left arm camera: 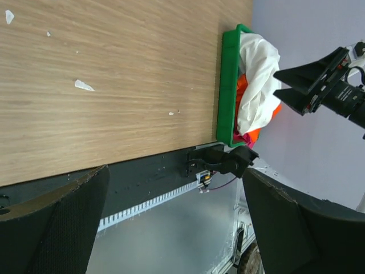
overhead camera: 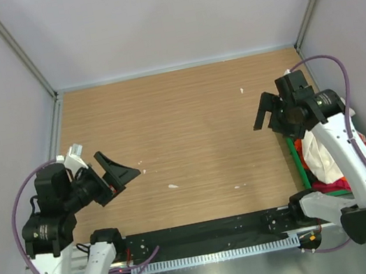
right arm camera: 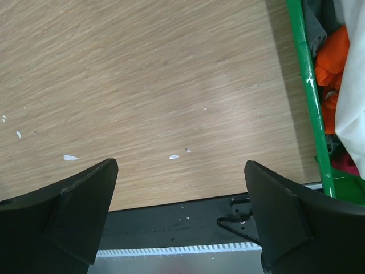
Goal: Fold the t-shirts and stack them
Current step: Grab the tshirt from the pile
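Observation:
The t-shirts lie bunched in a green bin (overhead camera: pixel 296 159) at the table's right edge. A cream-white t-shirt (overhead camera: pixel 322 155) sits on top, with an orange one (right arm camera: pixel 333 54) and a magenta one (left arm camera: pixel 242 137) beneath it. The left wrist view shows the white t-shirt (left arm camera: pixel 258 74) spilling over the bin (left arm camera: pixel 226 85). My left gripper (overhead camera: pixel 122 175) hangs open and empty over the table's near left. My right gripper (overhead camera: pixel 268 116) is open and empty too, held above the table just left of the bin's far end. In the wrist views, the left gripper (left arm camera: pixel 177 228) and the right gripper (right arm camera: pixel 179 217) have nothing between their fingers.
Bare wood table (overhead camera: pixel 182 130) with small white flecks (overhead camera: pixel 172 185). Grey walls enclose the left, back and right sides. A black strip and metal rail (overhead camera: pixel 207 235) run along the near edge between the arm bases. The bin's green rim (right arm camera: pixel 308 85) stands right of my right gripper.

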`<state>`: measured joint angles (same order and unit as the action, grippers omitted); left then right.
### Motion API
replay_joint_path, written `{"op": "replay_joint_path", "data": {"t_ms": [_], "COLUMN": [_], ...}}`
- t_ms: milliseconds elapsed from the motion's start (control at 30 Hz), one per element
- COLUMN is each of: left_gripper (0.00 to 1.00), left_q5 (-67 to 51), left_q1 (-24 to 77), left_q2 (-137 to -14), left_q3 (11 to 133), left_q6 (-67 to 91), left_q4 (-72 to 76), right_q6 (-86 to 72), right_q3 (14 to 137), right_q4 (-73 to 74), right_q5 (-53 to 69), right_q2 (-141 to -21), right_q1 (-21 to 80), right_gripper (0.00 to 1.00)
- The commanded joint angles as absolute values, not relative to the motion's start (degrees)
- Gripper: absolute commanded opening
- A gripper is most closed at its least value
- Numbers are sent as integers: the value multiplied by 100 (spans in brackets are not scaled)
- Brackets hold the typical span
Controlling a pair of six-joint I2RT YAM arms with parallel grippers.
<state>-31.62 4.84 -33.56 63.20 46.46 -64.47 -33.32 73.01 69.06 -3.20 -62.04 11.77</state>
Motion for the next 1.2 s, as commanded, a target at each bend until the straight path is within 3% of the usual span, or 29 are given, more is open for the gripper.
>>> {"op": "replay_joint_path", "data": {"t_ms": [0,100,200,300,467,767,1000,1167], "left_gripper": [100,97,90,87,84,83,83,83], "left_q5": [-3437,-3384,-3462,-3568,-3762,-3437,-3357,-3375], "left_q1": [457,457,457,457,457,659,826,870], "left_q2": [-3629,-3761,-3814,-3893,-4375,-5018,-5212,-5186], "left_q3": [6749,6873,6908,7039,7513,7963,8051,7998], "left_q6": [4246,4149,4078,4008,3815,3621,3577,3577], "left_q4": [-6784,-7066,-7172,-7146,-7101,-7014,-7049,-7031], "right_q6": [-3515,-3499,-3340,-3173,-2822,-2505,-2531,-2619], "right_q3": [7759,8067,8182,8575,9193,9562,8993,8578], "right_q4": [6821,6663,6356,6345,6521,6460,6311,6012], "right_q5": [-370,-457,-632,-562,-2316,-3637,-3964,-3876], "right_q2": [-6677,-7127,-7785,-8611,-9245,-10028,-9835,-9817], "right_q1": [1160,1160,705,-130,-579,-642,-642,-642], "right_gripper": [100,97,83,60,62,62,49,49]}}
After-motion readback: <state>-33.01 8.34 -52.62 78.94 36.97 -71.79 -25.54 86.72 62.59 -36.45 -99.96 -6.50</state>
